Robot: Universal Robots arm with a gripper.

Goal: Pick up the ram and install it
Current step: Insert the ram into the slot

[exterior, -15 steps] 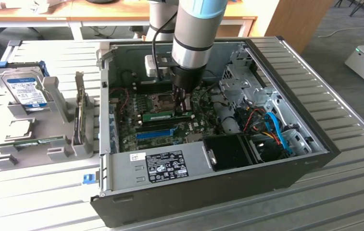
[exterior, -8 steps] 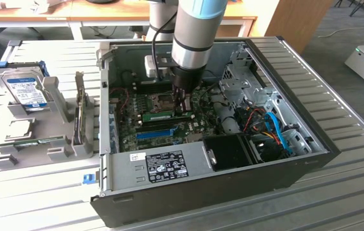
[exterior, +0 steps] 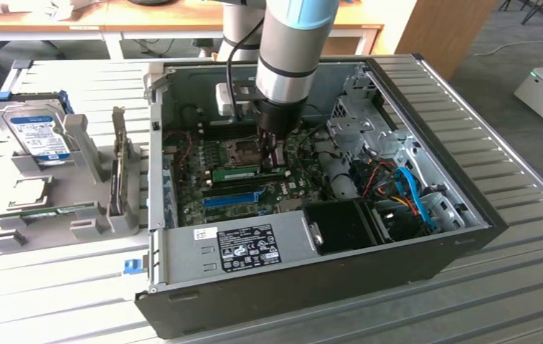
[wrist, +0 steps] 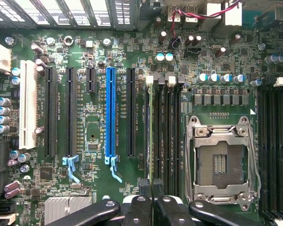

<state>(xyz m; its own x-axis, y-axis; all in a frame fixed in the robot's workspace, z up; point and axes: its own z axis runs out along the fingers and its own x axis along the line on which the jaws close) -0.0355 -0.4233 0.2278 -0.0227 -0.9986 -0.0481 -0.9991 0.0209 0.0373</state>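
The ram (wrist: 150, 132) is a thin green stick seen edge-on, standing in the memory slot closest to the black expansion slots on the motherboard (wrist: 94, 188). My gripper (wrist: 151, 187) is shut on one end of it, its black fingers (wrist: 143, 200) pressed close on either side of the board. In the exterior view the arm reaches down into the open computer case (exterior: 443, 258), and the gripper (exterior: 273, 159) sits at the exterior view's right end of the green ram (exterior: 244, 173). How deep the ram sits in the slot cannot be told.
A bright blue expansion slot (wrist: 110, 113) and the open CPU socket (wrist: 221, 162) flank the memory slots. A black fan shroud (exterior: 348, 222) and blue and orange cables (exterior: 410, 193) crowd the case. A labelled hard drive (exterior: 39, 136) stands in a grey rack (exterior: 123, 215) outside.
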